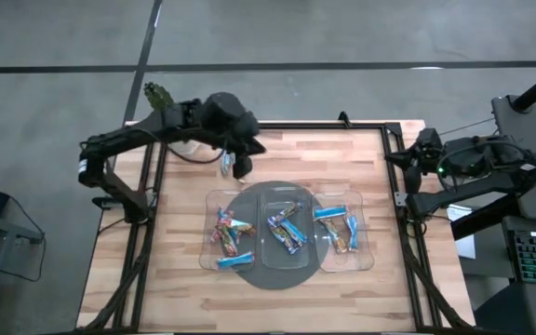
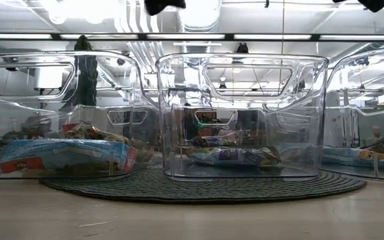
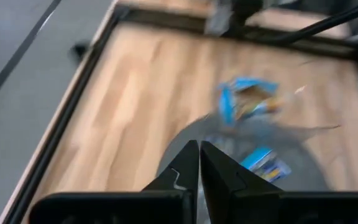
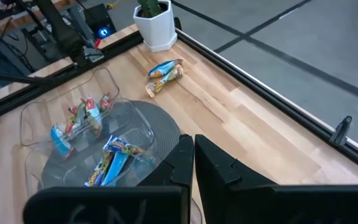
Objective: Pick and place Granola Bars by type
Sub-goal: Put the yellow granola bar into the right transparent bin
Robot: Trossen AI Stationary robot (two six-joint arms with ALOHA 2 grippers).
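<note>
wooden table (image 1: 184, 279), centre frame: three clear trays (image 1: 287, 228) hold granola bars (image 1: 287, 230); left gripper (image 1: 240, 167) and right gripper (image 1: 415, 154), fingers closed, empty.

Two dark jointed arms, pointed black jaws

High view: overhead, straight down on the whole wooden table (image 1: 342, 149). Low view: table-top level, close against the three clear trays (image 2: 242, 117), facing the room behind. Left and right wrist views: angled down across the tabletop. All four share the trays on the round dark mat (image 1: 273, 270).
</note>
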